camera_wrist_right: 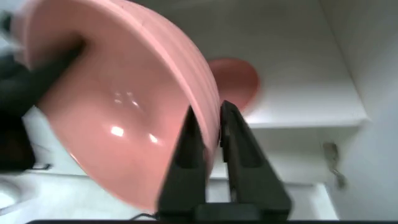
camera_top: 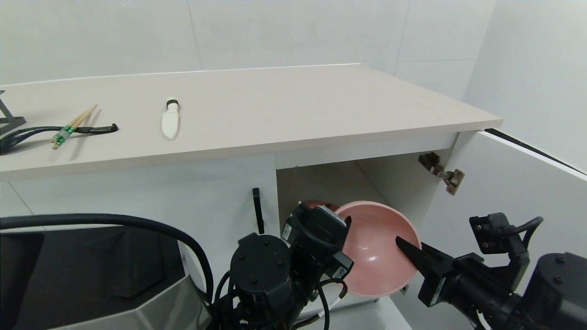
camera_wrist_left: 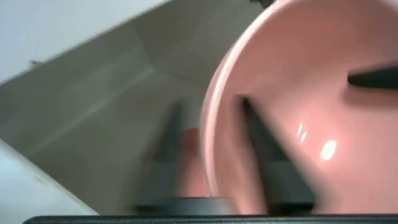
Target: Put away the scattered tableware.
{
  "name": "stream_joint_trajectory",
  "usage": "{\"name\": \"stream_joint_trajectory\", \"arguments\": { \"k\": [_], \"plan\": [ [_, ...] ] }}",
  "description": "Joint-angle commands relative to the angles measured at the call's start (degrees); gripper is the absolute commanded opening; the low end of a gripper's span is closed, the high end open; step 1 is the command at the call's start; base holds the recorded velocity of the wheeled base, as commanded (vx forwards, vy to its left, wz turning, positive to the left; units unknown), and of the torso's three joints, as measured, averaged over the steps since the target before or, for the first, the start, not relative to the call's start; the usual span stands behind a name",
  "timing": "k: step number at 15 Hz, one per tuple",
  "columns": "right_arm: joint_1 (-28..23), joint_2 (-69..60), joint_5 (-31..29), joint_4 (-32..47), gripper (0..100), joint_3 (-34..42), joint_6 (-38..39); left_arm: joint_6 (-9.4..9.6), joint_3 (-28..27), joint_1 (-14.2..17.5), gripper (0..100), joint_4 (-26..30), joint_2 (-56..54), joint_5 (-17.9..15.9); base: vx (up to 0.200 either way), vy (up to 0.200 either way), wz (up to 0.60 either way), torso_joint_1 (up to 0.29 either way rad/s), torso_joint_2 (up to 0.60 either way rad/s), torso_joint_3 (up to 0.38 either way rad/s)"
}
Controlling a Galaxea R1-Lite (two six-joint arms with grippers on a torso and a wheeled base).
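Beige countertop [camera_top: 284,105]: toward its left end lay a pair of wooden chopsticks [camera_top: 73,121] bound with a green band, crossing the handle of a black ladle [camera_top: 27,133]. A small white utensil [camera_top: 170,120] with a black band lay well apart, nearer the middle, and part of a black stand [camera_top: 7,118] sat at the far left edge. Below, in the open cupboard, a red dish [camera_wrist_right: 239,81] rested on the pale shelf [camera_wrist_right: 298,99], near the front edge.

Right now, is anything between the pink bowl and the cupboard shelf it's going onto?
The door is open, leaving the opening free. But a red dish already sits on the shelf behind the pink bowl.
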Motion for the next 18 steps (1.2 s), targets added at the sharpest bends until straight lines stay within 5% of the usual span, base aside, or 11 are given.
{"name": "stream_joint_trajectory", "arguments": {
  "k": [1, 6, 13, 15, 16, 17, 18],
  "plan": [
    [0.7, 0.6, 0.2, -0.2, 0, 0.1, 0.0, -0.36, -0.1, -0.9, 100, 0.0, 0.4, -0.1, 0.0, 0.0, 0.0, 0.0, 0.0, 0.0],
    [-2.1, 5.8, 0.2, -0.2, 0, 0.0, 0.1, -0.71, 1.5, -1.7, 100, 0.0, -1.2, -0.1, 0.0, 0.0, 0.0, 0.0, 0.0, 0.0],
    [-3.7, 9.8, 0.2, -0.2, 0, 0.0, 0.3, -4.22, 6.6, -1.5, 100, 0.0, -5.4, -0.5, 0.0, 0.0, 0.0, 0.0, 0.0, 0.0],
    [-3.8, 9.9, 0.2, -0.2, 0, 0.0, 0.3, -4.31, 6.3, -0.5, 100, 0.0, -6.8, -4.1, 0.0, 0.0, 0.0, 0.0, 0.0, 0.0],
    [-4.5, 9.9, 0.2, -0.2, 0, 0.0, 0.3, -3.52, 7.8, 1.1, 100, 0.0, -8.7, -12.7, 0.0, 0.0, 0.0, 0.0, 0.0, 0.0],
    [-4.9, 9.9, 0.2, -0.2, 0, 0.0, 0.3, -3.26, 8.9, 1.8, 100, 0.0, -9.7, -15.9, 0.0, 0.0, 0.0, 0.0, 0.0, 0.0],
    [-5.9, 9.9, 0.2, -0.2, 0, -0.1, 0.3, -2.03, 11.8, 4.3, 100, 0.0, -10.9, -23.2, 0.0, 0.0, 0.0, 0.0, 0.0, 0.0]
  ]
}}
